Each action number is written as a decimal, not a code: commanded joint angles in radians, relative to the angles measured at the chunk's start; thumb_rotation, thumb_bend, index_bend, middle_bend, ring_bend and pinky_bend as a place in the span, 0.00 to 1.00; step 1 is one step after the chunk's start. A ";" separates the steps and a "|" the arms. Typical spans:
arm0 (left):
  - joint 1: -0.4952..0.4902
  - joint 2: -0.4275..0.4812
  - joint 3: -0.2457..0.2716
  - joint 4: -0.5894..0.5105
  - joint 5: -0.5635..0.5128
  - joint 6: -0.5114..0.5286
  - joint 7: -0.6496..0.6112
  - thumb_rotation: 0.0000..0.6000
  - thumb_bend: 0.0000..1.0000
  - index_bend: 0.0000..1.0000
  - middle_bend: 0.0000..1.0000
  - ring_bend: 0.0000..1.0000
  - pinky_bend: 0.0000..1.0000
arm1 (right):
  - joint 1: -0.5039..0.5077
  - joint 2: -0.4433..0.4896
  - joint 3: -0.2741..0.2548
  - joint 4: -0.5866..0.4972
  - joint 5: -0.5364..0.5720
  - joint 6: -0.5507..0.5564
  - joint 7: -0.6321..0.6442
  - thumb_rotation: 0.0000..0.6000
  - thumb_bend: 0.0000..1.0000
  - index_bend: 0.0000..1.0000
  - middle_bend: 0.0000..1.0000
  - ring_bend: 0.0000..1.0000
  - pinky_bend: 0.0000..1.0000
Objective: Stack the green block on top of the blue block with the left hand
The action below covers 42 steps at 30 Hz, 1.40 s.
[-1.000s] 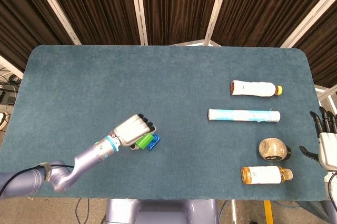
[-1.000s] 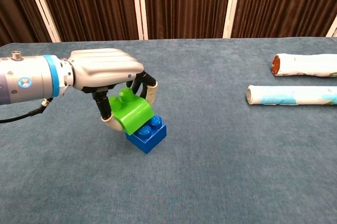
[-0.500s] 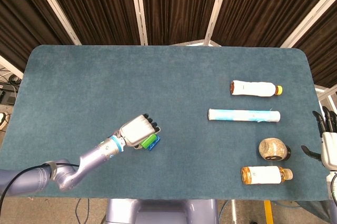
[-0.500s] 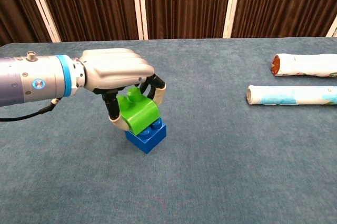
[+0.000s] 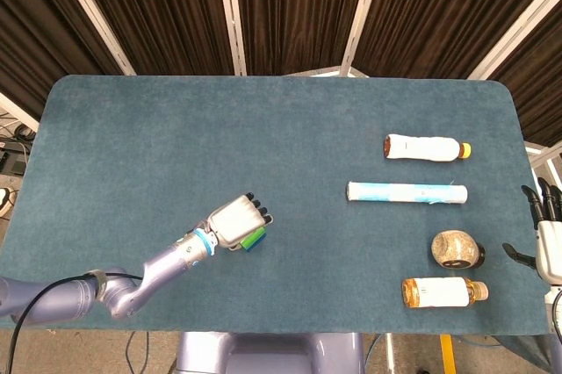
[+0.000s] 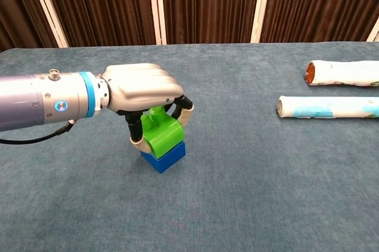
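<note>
- Green block (image 6: 160,133) now sits squarely on the blue block (image 6: 163,158); a second ago it hung tilted, its low edge just catching the blue block's studs.
- Half a second ago the tilt was already less. Now the two blocks look lined up, sides nearly flush in the chest view.
- Left hand (image 6: 144,89) has come to the right and down over the stack and still grips the green block, fingers (image 6: 185,108) curled round its far side, thumb on the near side.
- From the head view the left hand (image 5: 236,223) covers most of the stack; only a sliver of green block (image 5: 254,239) shows at its edge.
- Judgement: placement looks about done; whether the studs are pressed fully home I cannot tell. What remains is letting go without dragging the green block off.
- Right hand (image 5: 546,232) hangs in the air by the table's (image 5: 176,128) right edge, fingers spread, holding nothing; much the same as in both earlier looks.
- Stack stands just front of the table's middle, well apart from the bottles and tube on the right.
</note>
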<state>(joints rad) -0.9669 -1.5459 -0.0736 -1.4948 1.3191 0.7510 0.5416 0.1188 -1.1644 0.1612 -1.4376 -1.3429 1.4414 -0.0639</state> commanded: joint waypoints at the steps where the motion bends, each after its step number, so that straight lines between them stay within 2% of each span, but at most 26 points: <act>1: -0.006 -0.011 0.004 0.008 -0.010 -0.006 0.016 1.00 0.00 0.53 0.49 0.44 0.36 | 0.000 0.000 0.000 0.000 0.000 0.000 0.000 1.00 0.00 0.09 0.00 0.00 0.00; 8: -0.014 -0.030 0.004 0.013 -0.040 -0.003 0.047 1.00 0.00 0.53 0.48 0.43 0.35 | 0.000 0.001 0.001 0.003 0.003 -0.001 0.003 1.00 0.00 0.09 0.00 0.00 0.00; 11: -0.015 -0.027 0.006 0.008 -0.042 0.002 0.051 1.00 0.00 0.49 0.41 0.37 0.31 | -0.001 0.001 0.001 0.003 0.003 -0.002 0.005 1.00 0.00 0.09 0.00 0.00 0.00; 12: -0.015 -0.026 0.007 0.005 -0.045 0.002 0.052 1.00 0.00 0.46 0.38 0.34 0.28 | -0.001 0.001 0.001 0.003 0.003 -0.003 0.006 1.00 0.00 0.09 0.00 0.00 0.00; 13: -0.015 -0.023 0.008 0.001 -0.049 0.002 0.053 1.00 0.00 0.38 0.29 0.26 0.20 | -0.001 0.001 0.000 0.004 0.003 -0.003 0.006 1.00 0.00 0.09 0.00 0.00 0.00; 14: -0.015 -0.019 0.010 -0.003 -0.053 0.001 0.054 1.00 0.00 0.28 0.19 0.16 0.12 | -0.001 0.001 0.001 0.004 0.003 -0.002 0.006 1.00 0.00 0.09 0.00 0.00 0.00; 16: -0.016 -0.011 0.013 -0.012 -0.063 -0.005 0.057 1.00 0.00 0.10 0.04 0.03 0.02 | -0.002 0.001 0.001 0.003 0.003 -0.001 0.004 1.00 0.00 0.09 0.00 0.00 0.00; 17: -0.016 -0.007 0.014 -0.018 -0.066 -0.006 0.058 1.00 0.00 0.04 0.01 0.01 0.00 | -0.002 0.001 0.001 0.002 0.003 0.000 0.004 1.00 0.00 0.09 0.00 0.00 0.00; 19: -0.014 0.004 0.013 -0.035 -0.068 -0.001 0.054 1.00 0.00 0.00 0.00 0.00 0.00 | -0.002 0.001 0.001 0.000 0.004 0.000 0.003 1.00 0.00 0.09 0.00 0.00 0.00; 23: -0.005 0.056 0.008 -0.099 -0.070 0.030 0.063 1.00 0.00 0.00 0.00 0.00 0.00 | -0.003 0.003 0.000 -0.004 0.003 0.000 0.004 1.00 0.00 0.09 0.00 0.00 0.00; 27: 0.022 0.126 0.005 -0.179 -0.076 0.118 0.143 1.00 0.00 0.00 0.00 0.00 0.00 | -0.002 0.005 -0.002 -0.008 0.001 -0.004 0.009 1.00 0.00 0.09 0.00 0.00 0.00; 31: 0.057 0.188 -0.001 -0.251 -0.083 0.192 0.165 1.00 0.00 0.00 0.00 0.00 0.00 | -0.002 0.007 -0.004 -0.010 -0.005 -0.004 0.016 1.00 0.00 0.09 0.00 0.00 0.00; 34: 0.114 0.260 0.000 -0.319 -0.073 0.285 0.148 1.00 0.00 0.00 0.00 0.00 0.00 | -0.003 0.011 -0.006 -0.015 -0.014 0.000 0.027 1.00 0.00 0.09 0.00 0.00 0.00; 37: 0.218 0.314 0.023 -0.343 -0.039 0.440 0.125 1.00 0.00 0.00 0.00 0.00 0.00 | -0.006 0.018 -0.010 -0.025 -0.027 0.008 0.038 1.00 0.00 0.09 0.00 0.00 0.00; 42: 0.385 0.378 0.086 -0.347 0.012 0.603 -0.058 1.00 0.00 0.00 0.00 0.00 0.00 | -0.006 0.028 -0.016 -0.042 -0.057 0.021 0.055 1.00 0.00 0.09 0.00 0.00 0.00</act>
<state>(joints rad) -0.6921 -1.2300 -0.0352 -1.8256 1.2854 1.2507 0.6029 0.1126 -1.1388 0.1473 -1.4763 -1.3951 1.4588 -0.0127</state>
